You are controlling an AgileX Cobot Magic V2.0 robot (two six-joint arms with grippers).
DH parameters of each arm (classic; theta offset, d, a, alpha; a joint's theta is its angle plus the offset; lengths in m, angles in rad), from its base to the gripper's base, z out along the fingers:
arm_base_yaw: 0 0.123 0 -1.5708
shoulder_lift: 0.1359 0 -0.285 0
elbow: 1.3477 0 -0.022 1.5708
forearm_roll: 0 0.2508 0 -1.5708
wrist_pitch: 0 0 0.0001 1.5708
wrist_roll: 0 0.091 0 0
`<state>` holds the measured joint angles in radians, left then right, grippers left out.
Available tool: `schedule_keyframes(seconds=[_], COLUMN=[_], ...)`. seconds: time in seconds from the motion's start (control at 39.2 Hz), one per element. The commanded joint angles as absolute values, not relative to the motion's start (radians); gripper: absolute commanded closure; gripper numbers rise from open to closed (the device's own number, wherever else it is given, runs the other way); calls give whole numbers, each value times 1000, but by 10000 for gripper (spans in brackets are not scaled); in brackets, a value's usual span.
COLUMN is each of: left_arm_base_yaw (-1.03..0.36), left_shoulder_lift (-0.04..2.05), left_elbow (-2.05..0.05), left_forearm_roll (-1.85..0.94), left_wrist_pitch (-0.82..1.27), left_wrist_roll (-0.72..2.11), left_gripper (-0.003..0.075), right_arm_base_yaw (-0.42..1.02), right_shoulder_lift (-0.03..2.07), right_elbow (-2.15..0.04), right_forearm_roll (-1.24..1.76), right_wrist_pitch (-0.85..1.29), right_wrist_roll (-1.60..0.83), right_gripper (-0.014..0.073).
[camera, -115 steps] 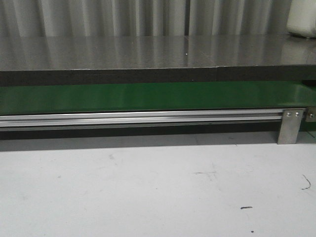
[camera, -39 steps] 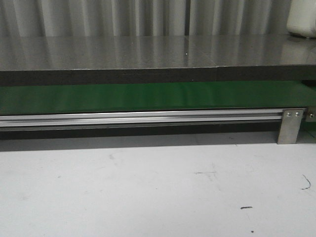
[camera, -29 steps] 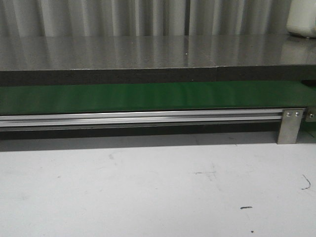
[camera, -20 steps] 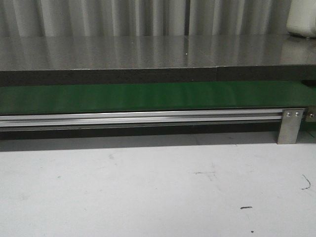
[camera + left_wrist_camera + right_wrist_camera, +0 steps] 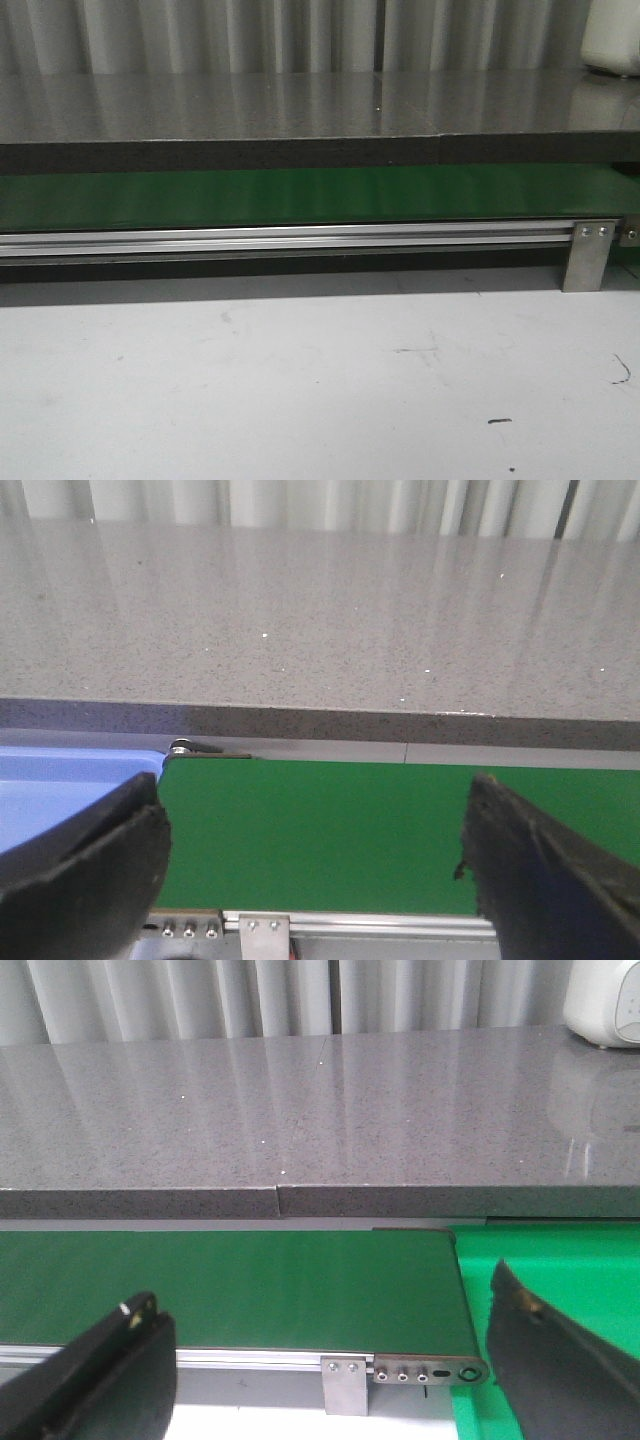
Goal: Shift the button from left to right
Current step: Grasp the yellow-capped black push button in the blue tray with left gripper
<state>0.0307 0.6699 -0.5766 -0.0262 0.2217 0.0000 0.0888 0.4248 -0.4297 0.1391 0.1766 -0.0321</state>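
Note:
The button is out of view in every frame. My left gripper (image 5: 315, 865) is open, its black fingers (image 5: 85, 865) spread wide over the bare green conveyor belt (image 5: 320, 830), nothing between them. My right gripper (image 5: 325, 1360) is open too, hanging above the belt's right end (image 5: 300, 1285) with an empty gap. Neither gripper appears in the front view, where the green belt (image 5: 300, 195) runs across with nothing on it.
A blue tray (image 5: 60, 785) sits at the belt's left end. A bright green bin (image 5: 560, 1280) lies past the belt's right end. An aluminium rail (image 5: 280, 240) with a bracket (image 5: 587, 255) fronts the belt. Behind is a grey counter (image 5: 300, 105) with a white appliance (image 5: 612, 35).

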Motion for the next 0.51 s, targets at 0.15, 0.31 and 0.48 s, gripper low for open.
schedule_keyframes(seconds=[0.15,0.31,0.48], left_arm_base_yaw=[138,260,384], left_shoulder_lift=[980,1134,1314], left_elbow=[-835,-956,-1105], left_forearm_roll=[-38,-38,-38], left_wrist_pitch=[159,249,376], left_wrist_roll=[-16,-16,-14], left_gripper=[155,155,155], right_arm_base_yaw=[87,87,87], right_shoulder_lift=[436,436,436], right_elbow=[-469,-469,-469], right_forearm_roll=[129,129,129], right_wrist_pitch=[92,92,92], right_wrist_roll=[-37,-37,-37], right_gripper=[-52,-52,-52])
